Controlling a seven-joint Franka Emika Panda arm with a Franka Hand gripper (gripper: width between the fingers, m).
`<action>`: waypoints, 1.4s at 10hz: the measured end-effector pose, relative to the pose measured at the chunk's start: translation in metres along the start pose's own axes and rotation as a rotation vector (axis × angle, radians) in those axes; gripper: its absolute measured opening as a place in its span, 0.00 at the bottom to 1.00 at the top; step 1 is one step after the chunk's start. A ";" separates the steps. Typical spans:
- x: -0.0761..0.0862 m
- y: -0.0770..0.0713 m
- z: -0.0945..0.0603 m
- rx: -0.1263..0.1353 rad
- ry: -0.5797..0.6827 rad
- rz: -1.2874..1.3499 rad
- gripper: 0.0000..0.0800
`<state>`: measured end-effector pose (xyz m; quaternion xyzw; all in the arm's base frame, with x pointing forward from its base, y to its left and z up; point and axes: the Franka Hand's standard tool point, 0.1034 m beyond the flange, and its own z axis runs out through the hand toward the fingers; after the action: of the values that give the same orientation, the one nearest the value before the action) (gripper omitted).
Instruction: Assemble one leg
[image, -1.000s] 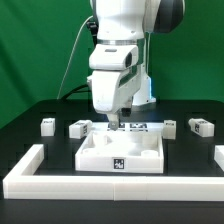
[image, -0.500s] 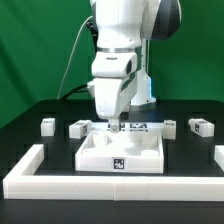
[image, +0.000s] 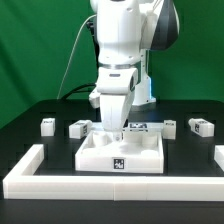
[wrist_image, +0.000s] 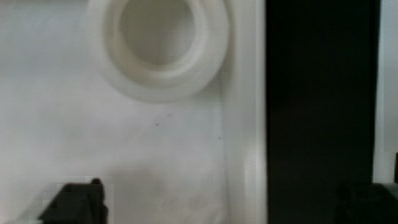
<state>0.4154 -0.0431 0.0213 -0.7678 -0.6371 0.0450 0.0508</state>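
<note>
Four small white legs with tags lie in a row behind the tray: two at the exterior view's left and two at its right. My gripper hangs low over the back edge of the large white square tray part and holds no leg. In the wrist view the gripper is open. Its dark fingertips stand wide apart astride the edge of the tray's white surface, which has a round socket. A dark gap runs beside that surface.
The long white L-shaped border wall runs along the front and the exterior view's left. The marker board lies behind the tray, partly hidden by the arm. A green backdrop stands behind the black table.
The hand has come down closer to the tray's back edge and turned a little. The legs and the tray have not moved.
</note>
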 end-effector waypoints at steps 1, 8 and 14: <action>-0.001 0.000 0.001 0.002 0.000 0.009 0.81; -0.003 0.005 0.000 0.003 -0.001 0.028 0.26; -0.003 0.006 0.000 -0.001 -0.001 0.029 0.07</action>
<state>0.4209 -0.0471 0.0209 -0.7769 -0.6260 0.0457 0.0497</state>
